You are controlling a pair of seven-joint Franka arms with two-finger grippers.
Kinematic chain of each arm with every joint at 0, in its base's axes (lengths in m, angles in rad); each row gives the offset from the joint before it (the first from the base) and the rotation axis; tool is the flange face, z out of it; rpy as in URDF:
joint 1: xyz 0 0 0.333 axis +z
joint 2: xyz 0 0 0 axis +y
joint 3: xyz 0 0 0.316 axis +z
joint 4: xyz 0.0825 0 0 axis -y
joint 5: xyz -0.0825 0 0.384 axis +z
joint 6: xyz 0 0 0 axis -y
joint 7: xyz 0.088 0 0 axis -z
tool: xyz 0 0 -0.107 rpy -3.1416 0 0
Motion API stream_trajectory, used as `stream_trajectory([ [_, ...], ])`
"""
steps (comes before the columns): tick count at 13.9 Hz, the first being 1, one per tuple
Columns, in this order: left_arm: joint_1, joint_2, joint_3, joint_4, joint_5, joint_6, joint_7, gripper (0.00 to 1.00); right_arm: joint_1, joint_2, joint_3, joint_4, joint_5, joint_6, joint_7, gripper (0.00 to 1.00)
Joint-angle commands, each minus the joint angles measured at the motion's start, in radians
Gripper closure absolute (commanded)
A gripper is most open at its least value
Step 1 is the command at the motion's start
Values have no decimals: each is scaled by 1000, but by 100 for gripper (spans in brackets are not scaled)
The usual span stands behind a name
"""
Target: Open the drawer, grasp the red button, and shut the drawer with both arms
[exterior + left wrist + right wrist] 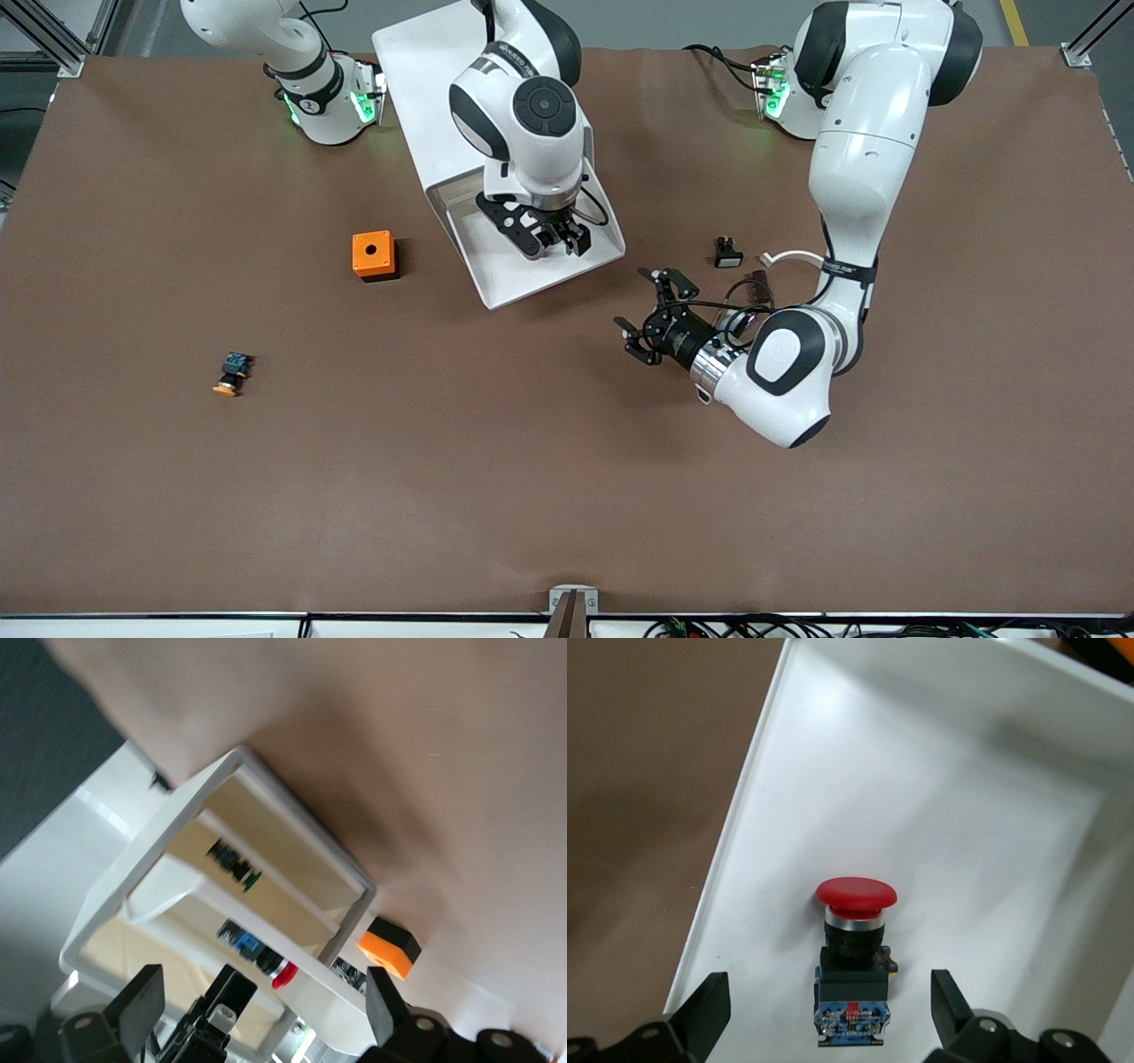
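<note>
The drawer (the uppermost of a white cabinet standing on the brown worktop) is pulled out, so the opening step looks done and the grab is the step in hand. The right claw hangs over the open drawer, pointing down into it, its two fingers spread wide and empty. In the right wrist view the button, red cap on a blue-black body, lies on the drawer's white floor between those fingers, not yet touched.

The left claw is well above the worktop just beside the drawer's front, toward the left arm's end, also wide and holding nothing; it appears to wait for the closing push.

The next move likely calls for the right claw to descend squarely and close on the button's body.

An orange cube and an orange-capped button sit on the worktop, well apart from the drawer.
</note>
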Motion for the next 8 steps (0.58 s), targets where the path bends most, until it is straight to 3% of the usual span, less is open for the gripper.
stream_trajectory([
  [1, -9, -37, 9, 12, 87, 74, 174, 0, 15, -2, -10, -3, -6, 6, 18, 0],
  [4, -10, -62, 9, 11, 188, 154, 355, 0, 19, 10, -8, -2, -3, 9, 19, 0],
  [8, -27, -92, 9, 8, 302, 371, 543, 0, 30, 21, -8, -2, -1, 9, 19, 0],
])
